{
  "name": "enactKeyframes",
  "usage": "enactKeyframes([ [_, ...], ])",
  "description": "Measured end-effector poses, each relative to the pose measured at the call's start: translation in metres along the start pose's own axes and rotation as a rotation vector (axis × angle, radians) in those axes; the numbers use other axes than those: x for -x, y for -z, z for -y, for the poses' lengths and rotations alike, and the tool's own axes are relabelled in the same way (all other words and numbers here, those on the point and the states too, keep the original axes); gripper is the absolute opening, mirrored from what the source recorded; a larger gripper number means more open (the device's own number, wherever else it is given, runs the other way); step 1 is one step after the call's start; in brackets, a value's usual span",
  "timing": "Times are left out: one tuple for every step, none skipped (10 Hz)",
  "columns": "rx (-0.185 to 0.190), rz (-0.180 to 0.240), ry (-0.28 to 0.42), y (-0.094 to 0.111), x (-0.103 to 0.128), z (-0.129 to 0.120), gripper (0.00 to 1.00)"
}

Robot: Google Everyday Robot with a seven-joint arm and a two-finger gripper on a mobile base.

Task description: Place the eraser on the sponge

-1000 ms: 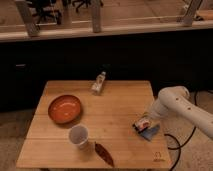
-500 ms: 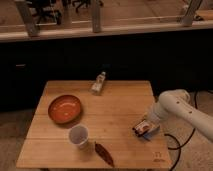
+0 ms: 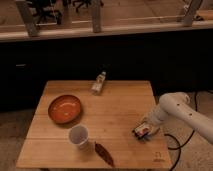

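camera view: on the wooden table (image 3: 120, 107) sit an orange bowl (image 3: 65, 109), white cup (image 3: 78, 136), pale bottle (image 3: 99, 82) and dark red leaf-shaped object (image 3: 104, 152). at right, the gripper (image 3: 144, 128) is low at the eraser (image 3: 141, 132), with the sponge (image 3: 149, 138) just beneath; whether it grips cannot be told.

The gripper (image 3: 144, 128) is seen low over the wooden table's (image 3: 120, 107) right side, at the eraser (image 3: 142, 132). 1 orange bowl (image 3: 65, 109), 1 cup (image 3: 79, 136) and 1 bottle (image 3: 98, 83) are spread leftward.

We see the pale white gripper (image 3: 148, 123) near the right edge of the light-brown wooden desk (image 3: 120, 107), at a small white, dark and reddish eraser block (image 3: 142, 131). A round orange-red bowl (image 3: 65, 108) lies near the left edge.
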Motion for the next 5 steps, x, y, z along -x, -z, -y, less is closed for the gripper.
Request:
enactKeyframes([
  [-0.001,0.003,-0.007,-0.001,-0.003,-0.001,0.0],
  [-0.004,0.009,-0.02,-0.002,-0.006,-0.002,0.0],
  [-0.006,0.01,-0.032,-0.001,-0.011,-0.004,0.0],
  [-0.008,0.01,-0.041,-0.001,-0.016,-0.005,0.0],
  [-0.01,0.009,-0.048,-0.001,-0.02,-0.005,0.0],
])
